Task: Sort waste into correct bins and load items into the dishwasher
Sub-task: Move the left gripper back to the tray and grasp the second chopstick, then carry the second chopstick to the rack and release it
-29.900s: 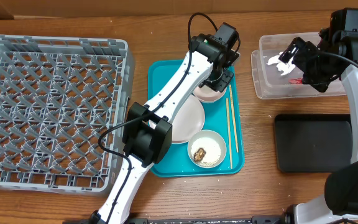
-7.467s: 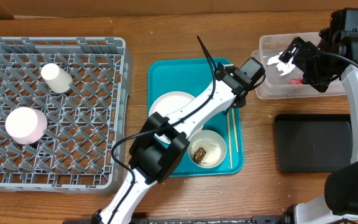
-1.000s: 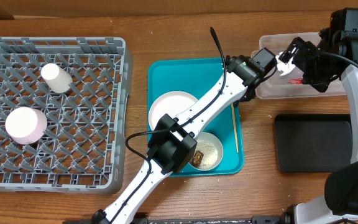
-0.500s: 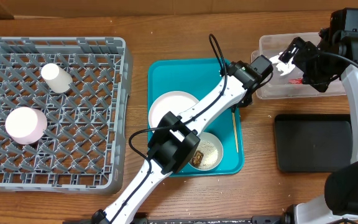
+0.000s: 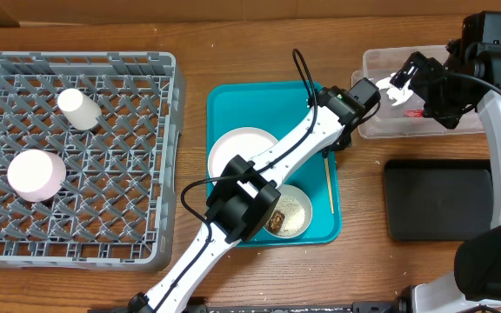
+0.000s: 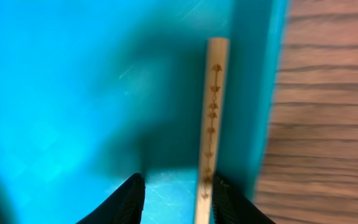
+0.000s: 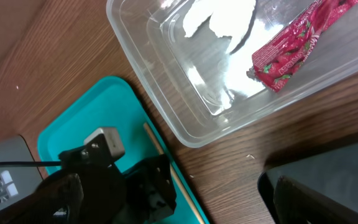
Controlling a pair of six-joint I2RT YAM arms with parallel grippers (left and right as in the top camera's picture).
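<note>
Since the earliest view, the small white cup [image 5: 80, 109] and the pale pink bowl [image 5: 36, 174] have gone from the teal tray [image 5: 233, 100] into the grey dish rack [image 5: 76, 58] at the left edge of the worktop. The cup is near the rack's far side and the bowl is nearer the front. Over the same span the left arm has swung from the tray's far end to its right rim. In the last half second it has barely shifted.

The left gripper [image 6: 180, 188] is low over that rim with its jaws parted. A wooden chopstick [image 6: 211, 118] runs lengthwise between the two fingers [image 6: 132, 199], much closer to the right one than to the left. A clear gap of teal shows on its left side, so the jaws straddle the stick without clamping it. The chopstick lies on the tray floor, just inside the raised edge, with bare wood beyond.

The round plate [image 5: 237, 148] is on the tray, and so is the grey-white bowl [image 5: 298, 209] with rice and a brown lump [image 5: 278, 216], towards the front edge.

The right gripper [image 5: 407, 83] hangs over the clear tub [image 7: 185, 130] at the far right corner; its jaws are wide open. In the tub lie the red-and-white wrapper [image 7: 297, 46] and the white tissue [image 7: 219, 18]. The black tray [image 5: 437, 200] sits by the right edge, nearer the front.
</note>
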